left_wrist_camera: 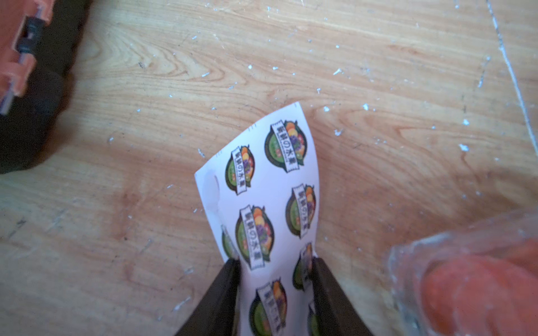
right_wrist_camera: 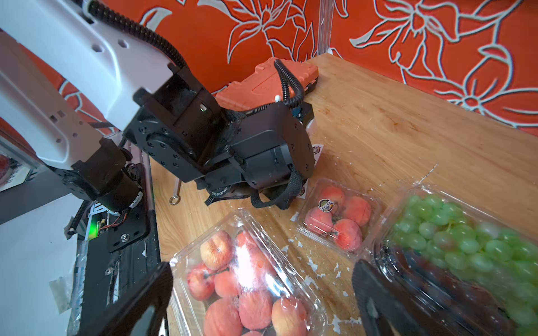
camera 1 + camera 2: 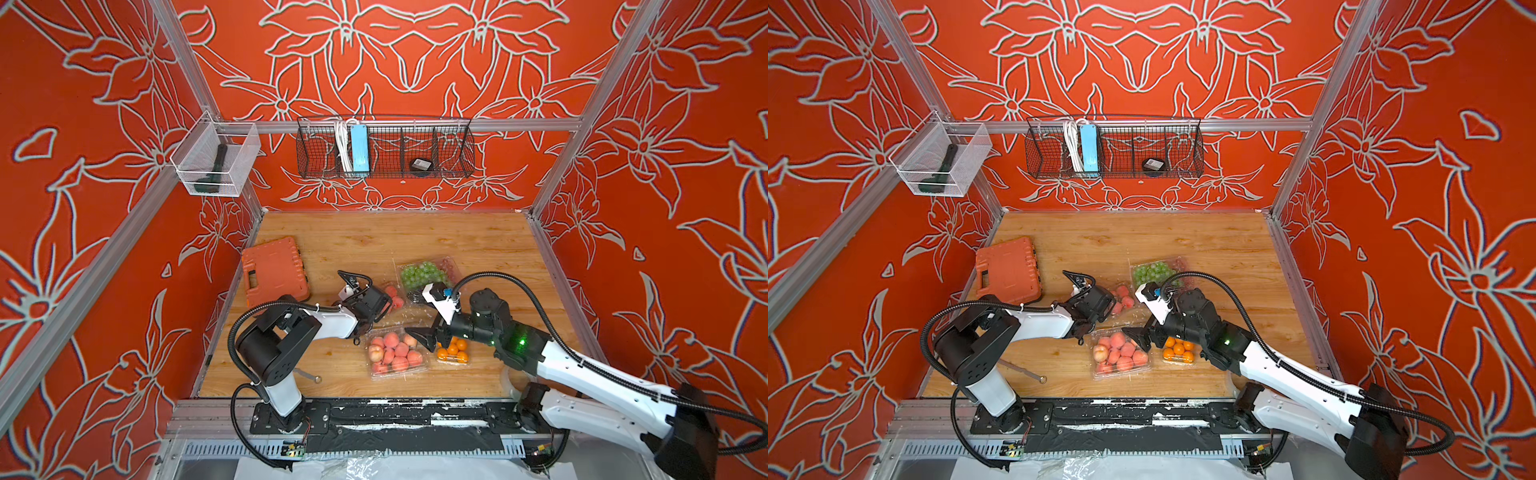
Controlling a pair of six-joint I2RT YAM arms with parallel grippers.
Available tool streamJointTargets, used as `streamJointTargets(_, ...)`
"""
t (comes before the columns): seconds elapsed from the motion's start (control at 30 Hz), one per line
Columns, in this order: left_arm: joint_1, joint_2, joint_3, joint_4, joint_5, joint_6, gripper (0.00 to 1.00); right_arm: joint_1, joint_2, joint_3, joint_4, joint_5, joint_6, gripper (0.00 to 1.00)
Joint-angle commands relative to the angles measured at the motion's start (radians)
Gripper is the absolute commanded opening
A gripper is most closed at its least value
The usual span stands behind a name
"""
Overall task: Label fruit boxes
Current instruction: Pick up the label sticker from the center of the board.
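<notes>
Several clear fruit boxes lie on the wooden table. Nearest the front is the large peach box (image 3: 395,353) (image 2: 247,276), with the orange box (image 3: 453,351) to its right. Behind them sit the small peach box (image 3: 395,295) (image 2: 340,218), which has a round sticker (image 2: 326,205) on its lid, and the grape box (image 3: 428,272) (image 2: 465,247). My left gripper (image 1: 276,261) points down at the table beside the small peach box, its jaws closed on the bowed white sticker sheet (image 1: 262,189). My right gripper (image 3: 419,334) (image 2: 262,269) hangs open over the large peach box's far end, holding nothing.
An orange tool case (image 3: 274,270) (image 1: 17,58) lies at the table's left side. A thin metal rod (image 3: 309,376) rests near the left arm's base. A black wire basket (image 3: 386,147) and a white mesh bin (image 3: 216,160) hang on the walls. White flecks dot the wood.
</notes>
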Motion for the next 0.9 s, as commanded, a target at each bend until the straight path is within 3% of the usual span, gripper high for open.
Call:
streamJointTargets(0.0,0.011,0.064,-0.094,-0.166,0.191,-0.010,0.39,0.009,-0.002,-0.014,0.026,-0.018,0.015,0.98)
streamJointTargets(0.23,0.017,-0.124,-0.156,-0.069,0.167,0.039,0.26,0.009,0.031,-0.009,0.035,0.002,0.011,0.98)
streamJointTargets(0.63,0.062,-0.480,-0.298,0.062,0.164,0.143,0.21,0.009,0.120,0.016,0.070,0.026,0.010,0.97)
streamJointTargets(0.77,0.062,-0.634,-0.336,0.109,0.190,0.191,0.20,0.008,0.143,0.040,0.074,0.068,0.055,0.97)
streamJointTargets(0.87,0.063,-0.795,-0.348,0.143,0.277,0.273,0.18,0.001,0.145,0.076,0.058,0.062,0.095,0.98)
